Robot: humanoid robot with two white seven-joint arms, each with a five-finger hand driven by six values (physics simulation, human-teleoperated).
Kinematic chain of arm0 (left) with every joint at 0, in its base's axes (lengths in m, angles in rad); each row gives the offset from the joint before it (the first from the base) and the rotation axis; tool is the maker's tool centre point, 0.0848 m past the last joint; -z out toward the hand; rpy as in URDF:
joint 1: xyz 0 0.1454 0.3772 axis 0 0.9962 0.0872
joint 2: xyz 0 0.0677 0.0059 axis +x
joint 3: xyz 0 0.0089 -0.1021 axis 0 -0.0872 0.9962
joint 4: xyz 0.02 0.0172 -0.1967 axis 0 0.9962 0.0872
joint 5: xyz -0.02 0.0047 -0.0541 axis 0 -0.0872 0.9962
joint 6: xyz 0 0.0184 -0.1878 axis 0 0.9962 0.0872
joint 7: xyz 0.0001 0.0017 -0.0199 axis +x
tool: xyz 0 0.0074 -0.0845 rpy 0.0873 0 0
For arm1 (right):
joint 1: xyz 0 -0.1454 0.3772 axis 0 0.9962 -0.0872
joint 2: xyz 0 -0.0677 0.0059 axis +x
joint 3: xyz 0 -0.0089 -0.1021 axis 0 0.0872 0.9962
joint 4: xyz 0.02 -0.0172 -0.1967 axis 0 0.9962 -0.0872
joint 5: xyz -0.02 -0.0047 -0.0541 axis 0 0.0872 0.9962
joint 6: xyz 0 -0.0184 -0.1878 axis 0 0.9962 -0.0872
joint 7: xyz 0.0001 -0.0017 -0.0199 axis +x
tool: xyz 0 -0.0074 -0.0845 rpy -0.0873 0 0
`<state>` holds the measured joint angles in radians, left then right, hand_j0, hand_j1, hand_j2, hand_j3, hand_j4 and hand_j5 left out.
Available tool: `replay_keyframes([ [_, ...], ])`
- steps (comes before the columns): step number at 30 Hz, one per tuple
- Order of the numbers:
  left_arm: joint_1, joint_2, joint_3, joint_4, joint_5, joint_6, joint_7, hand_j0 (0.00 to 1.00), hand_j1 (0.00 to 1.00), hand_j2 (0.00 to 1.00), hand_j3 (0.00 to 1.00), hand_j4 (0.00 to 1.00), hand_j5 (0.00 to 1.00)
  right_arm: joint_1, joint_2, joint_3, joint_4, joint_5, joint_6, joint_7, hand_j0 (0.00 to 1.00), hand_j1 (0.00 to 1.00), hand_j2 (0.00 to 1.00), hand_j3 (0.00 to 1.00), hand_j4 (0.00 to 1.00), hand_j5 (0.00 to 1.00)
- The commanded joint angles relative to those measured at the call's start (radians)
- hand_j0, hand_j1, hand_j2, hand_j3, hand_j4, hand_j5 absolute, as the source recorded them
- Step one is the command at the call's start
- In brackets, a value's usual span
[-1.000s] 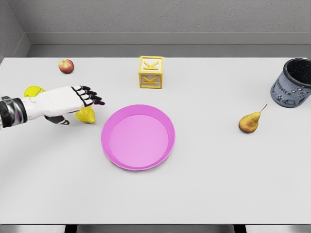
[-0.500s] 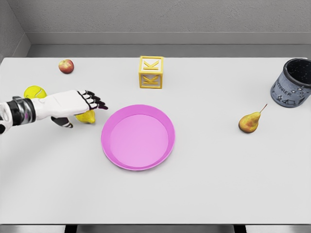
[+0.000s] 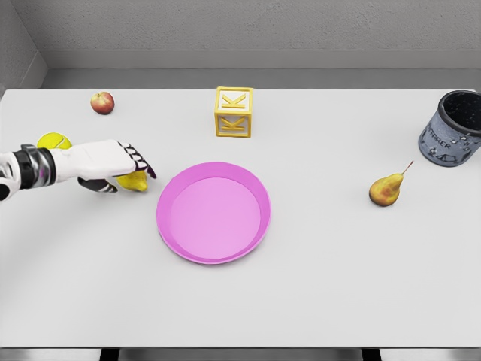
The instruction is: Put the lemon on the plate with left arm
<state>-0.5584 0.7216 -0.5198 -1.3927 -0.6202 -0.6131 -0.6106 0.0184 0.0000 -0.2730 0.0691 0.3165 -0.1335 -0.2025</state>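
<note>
Lemon (image 3: 134, 182) lies under left robot hand's (image 3: 113, 162) curling fingers.

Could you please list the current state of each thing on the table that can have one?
Small yellow lemon: on the table, under the left hand's fingers.
Left hand: fingers curling over the lemon; grasp unclear.
Round pink plate: empty.
Dark metal cup: upright.
Yellow letter block: upright.
Yellow-brown pear: lying down.

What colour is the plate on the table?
The plate is pink, with a slightly darker rim; the head view shows it clearly.
</note>
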Motion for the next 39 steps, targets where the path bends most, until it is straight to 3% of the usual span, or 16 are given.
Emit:
replay_keyframes([
  [1, 0.000, -0.011, 0.000, 0.020, 0.001, 0.002, 0.000, 0.77, 0.77, 0.77, 0.77, 0.77, 0.77, 0.000, 0.000, 0.000, 0.000, 0.000, 0.000, 0.000, 1.00, 1.00, 1.00, 1.00, 1.00, 1.00],
  [9, -0.003, -0.013, -0.017, 0.021, 0.001, 0.002, 0.000, 0.67, 0.67, 0.67, 0.67, 0.67, 0.67, 0.000, 0.000, 0.000, 0.000, 0.000, 0.000, 0.000, 1.00, 1.00, 1.00, 1.00, 1.00, 1.00],
  [11, -0.003, -0.011, -0.017, 0.020, 0.002, 0.002, 0.000, 0.55, 0.55, 0.55, 0.55, 0.55, 0.55, 0.000, 0.000, 0.000, 0.000, 0.000, 0.000, 0.000, 1.00, 1.00, 1.00, 1.00, 1.00, 1.00],
  [13, -0.005, -0.011, -0.017, 0.021, 0.002, 0.002, 0.000, 0.51, 0.51, 0.51, 0.51, 0.51, 0.51, 0.000, 0.000, 0.000, 0.000, 0.000, 0.000, 0.000, 1.00, 1.00, 1.00, 1.00, 1.00, 1.00],
  [32, -0.014, 0.001, 0.001, 0.009, 0.020, 0.002, 0.000, 0.45, 0.45, 0.45, 0.45, 0.45, 0.45, 0.000, 0.000, 0.000, 0.000, 0.000, 0.000, 0.000, 1.00, 1.00, 1.00, 1.00, 1.00, 1.00],
  [39, -0.022, 0.002, 0.026, -0.088, 0.030, 0.002, 0.000, 0.45, 0.45, 0.45, 0.45, 0.45, 0.45, 0.000, 0.000, 0.000, 0.000, 0.000, 0.000, 0.000, 1.00, 1.00, 1.00, 1.00, 1.00, 1.00],
])
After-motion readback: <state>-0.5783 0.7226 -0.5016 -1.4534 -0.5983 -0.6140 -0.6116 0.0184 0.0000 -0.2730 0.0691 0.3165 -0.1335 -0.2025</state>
